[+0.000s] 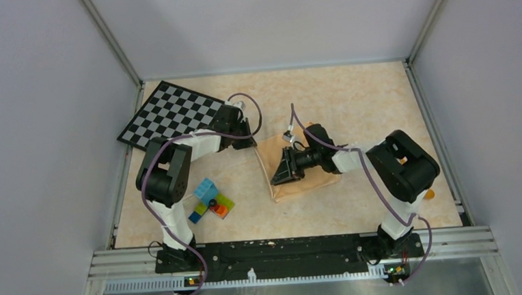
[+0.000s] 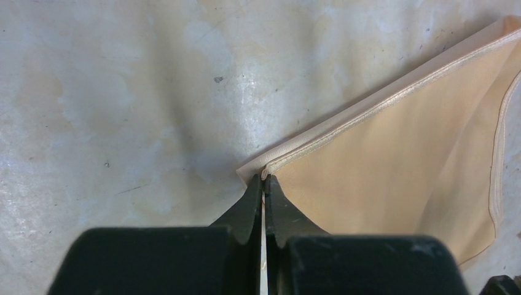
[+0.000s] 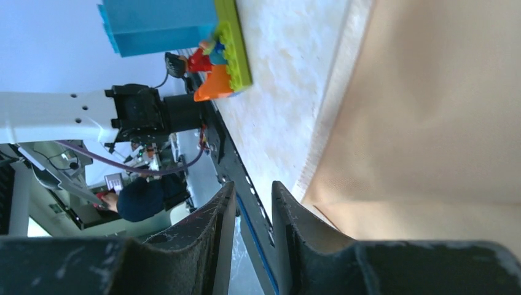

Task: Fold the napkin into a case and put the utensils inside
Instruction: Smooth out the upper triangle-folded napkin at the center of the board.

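The peach-orange napkin (image 1: 284, 180) lies rumpled and partly folded at the table's middle. In the left wrist view its hemmed corner (image 2: 393, 166) lies doubled over. My left gripper (image 2: 265, 179) is shut on that corner's tip, and it sits at the napkin's far left edge in the top view (image 1: 249, 140). My right gripper (image 1: 279, 168) hovers over the napkin's left side. Its fingers (image 3: 253, 187) stand slightly apart with nothing between them, and the cloth (image 3: 430, 123) lies beside them. A small orange-yellow bit (image 1: 430, 195) shows by the right arm; the utensils are otherwise hidden.
A black-and-white checkerboard (image 1: 170, 112) lies at the back left. A cluster of coloured toy bricks (image 1: 210, 202) sits front left, also in the right wrist view (image 3: 184, 37). Grey walls enclose the table on three sides; a metal rail (image 1: 292, 251) runs along the front.
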`<state>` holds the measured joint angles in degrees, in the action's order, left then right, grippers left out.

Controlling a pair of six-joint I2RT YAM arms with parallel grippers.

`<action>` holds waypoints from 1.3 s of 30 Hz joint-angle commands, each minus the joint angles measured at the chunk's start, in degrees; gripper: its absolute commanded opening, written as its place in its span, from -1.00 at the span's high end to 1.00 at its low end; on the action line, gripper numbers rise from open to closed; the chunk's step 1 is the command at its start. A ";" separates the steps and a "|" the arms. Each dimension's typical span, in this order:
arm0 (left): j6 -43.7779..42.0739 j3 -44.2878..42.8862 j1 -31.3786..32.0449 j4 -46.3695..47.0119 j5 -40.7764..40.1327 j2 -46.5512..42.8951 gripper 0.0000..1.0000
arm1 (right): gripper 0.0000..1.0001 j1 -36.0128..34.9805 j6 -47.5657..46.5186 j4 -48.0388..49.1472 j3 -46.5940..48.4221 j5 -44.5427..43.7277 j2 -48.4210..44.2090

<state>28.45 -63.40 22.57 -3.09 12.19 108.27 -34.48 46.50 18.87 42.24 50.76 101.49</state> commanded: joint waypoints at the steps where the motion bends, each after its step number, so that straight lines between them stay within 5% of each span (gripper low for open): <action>1: -0.59 1.53 -0.20 -1.22 -1.11 1.06 1.00 | 0.43 -1.19 -0.10 2.18 4.25 0.33 2.23; 8: -0.58 1.19 -0.16 -1.32 -1.06 1.23 1.00 | 0.44 -5.41 4.20 9.86 3.68 0.85 8.87; 16: -1.47 0.87 -0.21 -1.71 -1.40 1.68 1.00 | 0.44 -5.31 6.06 14.37 -6.61 0.29 5.99; 23: -3.14 -0.86 -0.24 -4.42 -2.64 0.37 1.00 | 0.40 -2.12 0.92 1.75 -5.22 -0.32 -6.99; 27: -3.85 -2.83 -0.18 -6.98 -1.87 -1.62 0.68 | 0.32 6.95 -3.86 -6.25 -1.75 -0.84 -11.25; 33: -4.57 -7.04 -0.16 -12.18 -1.45 -7.04 -0.11 | 0.15 20.19 -7.88 -8.40 6.40 -0.55 -5.85; 37: -3.45 -5.54 0.71 -12.64 1.29 -13.55 -0.15 | 0.12 22.09 -6.49 -4.71 12.17 -0.91 1.75; 39: -0.57 -1.10 1.45 -8.42 7.74 -16.12 0.13 | 0.12 22.06 -4.37 -1.77 14.46 -1.29 5.35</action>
<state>25.36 -67.59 22.74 -15.20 12.34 99.79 -11.81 41.54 13.06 52.25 49.78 101.16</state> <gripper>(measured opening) 0.547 0.438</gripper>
